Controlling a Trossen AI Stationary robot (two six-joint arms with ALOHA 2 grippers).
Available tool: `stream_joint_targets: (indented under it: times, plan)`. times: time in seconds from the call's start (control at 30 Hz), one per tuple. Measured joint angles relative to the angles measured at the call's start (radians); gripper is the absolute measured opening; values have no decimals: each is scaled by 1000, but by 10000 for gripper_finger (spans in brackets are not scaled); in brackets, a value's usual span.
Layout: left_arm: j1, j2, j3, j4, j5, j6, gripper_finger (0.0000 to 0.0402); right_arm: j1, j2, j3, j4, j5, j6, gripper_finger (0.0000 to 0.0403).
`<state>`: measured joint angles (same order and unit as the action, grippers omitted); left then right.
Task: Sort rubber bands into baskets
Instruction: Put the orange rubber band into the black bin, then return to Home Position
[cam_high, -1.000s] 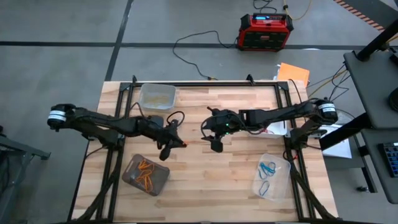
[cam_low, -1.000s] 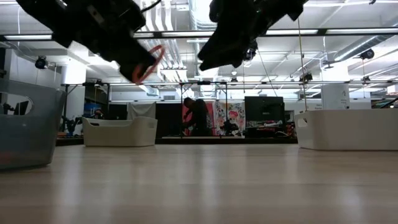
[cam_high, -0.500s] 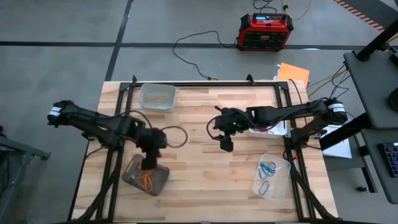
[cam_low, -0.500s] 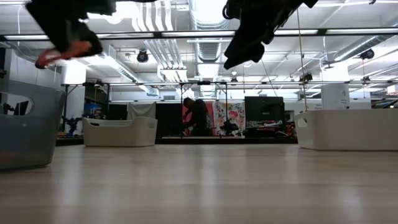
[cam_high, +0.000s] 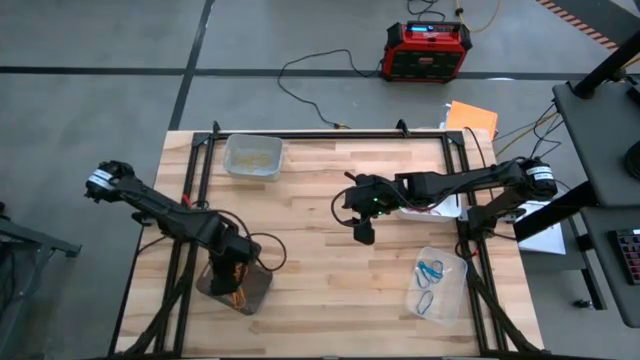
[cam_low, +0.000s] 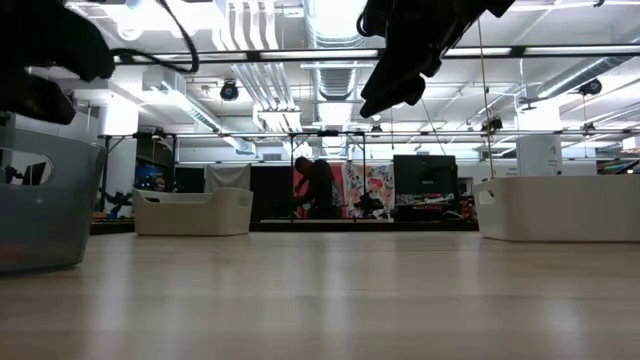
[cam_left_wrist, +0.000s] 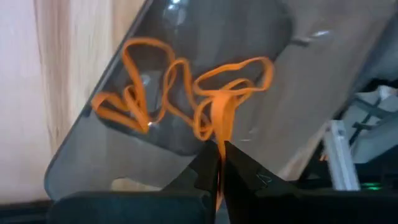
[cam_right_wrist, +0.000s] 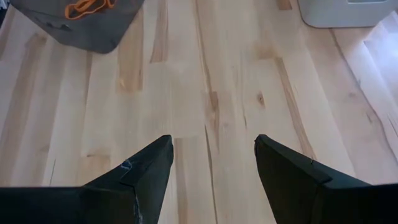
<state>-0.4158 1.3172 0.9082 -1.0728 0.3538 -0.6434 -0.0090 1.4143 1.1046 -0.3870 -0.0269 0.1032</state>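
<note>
My left gripper (cam_high: 236, 268) hovers over the smoky grey-brown tub (cam_high: 252, 296) at the near left and is shut on an orange rubber band (cam_left_wrist: 219, 121). Several more orange bands (cam_left_wrist: 143, 93) lie in that tub. My right gripper (cam_high: 365, 232) is open and empty above the middle of the table (cam_right_wrist: 214, 155). A clear tub (cam_high: 252, 156) with yellowish bands stands at the far left. A clear tub (cam_high: 440, 285) with blue bands (cam_high: 431, 270) stands at the near right. A white tub (cam_high: 445, 207) is partly hidden under my right arm. My left gripper pinches one end of the orange band (cam_left_wrist: 218, 148) between its two fingertips (cam_left_wrist: 208, 167). The fingers come from above, pointing down into the smoky tub. The band hangs below them toward the other orange bands; whether its lower end rests on the tub's floor I cannot tell.
Black frame rails run along the table's left (cam_high: 190, 180) and right (cam_high: 470, 240) sides. A red-and-black box (cam_high: 427, 50) and cables lie on the floor beyond the far edge. Bare wood (cam_high: 330, 290) lies between the two near tubs.
My left gripper has carried the orange band from the table's middle toward the left and near edges, and it now stands over the smoky tub. My right gripper has shifted a little toward the right edge and then kept still.
</note>
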Motion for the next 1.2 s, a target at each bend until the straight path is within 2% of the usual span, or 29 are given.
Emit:
stream_joint_targets:
  times: [0.13, 0.27, 0.37, 0.7, 0.83, 0.9, 0.97, 1.1, 1.13, 1.2]
  plan:
    - [-5, 7, -26, 25, -6, -22, 0, 0, 0, -1, 1, 0, -7, 222]
    - [-4, 6, -31, 30, -106, -54, 0, 0, 0, -1, 1, 0, -7, 222]
    - [-6, 6, -31, 33, -109, -60, 4, 0, 0, -1, 1, 0, -7, 222]
    - [-7, 7, -31, 26, -122, -76, 74, 0, 0, -2, -1, -2, -9, 222]
    - [-11, 2, 11, 22, -142, -74, 98, 5, -20, -2, -27, -9, -15, 222]
    - [-29, -12, 56, 27, -230, -56, 102, 17, -51, -3, -51, -9, -13, 222]
    - [-70, -35, 107, 62, -381, 33, 103, 41, -90, -5, -50, -9, -18, 222]
    - [-208, -113, 133, 284, -808, 362, 98, 113, -174, -57, 67, 0, -88, 221]
    - [-234, -136, 122, 357, -888, 456, 96, 127, -196, -76, 102, 0, -102, 221]
    - [-249, -196, 76, 489, -935, 609, 91, 149, -242, -116, 167, 1, -138, 221]
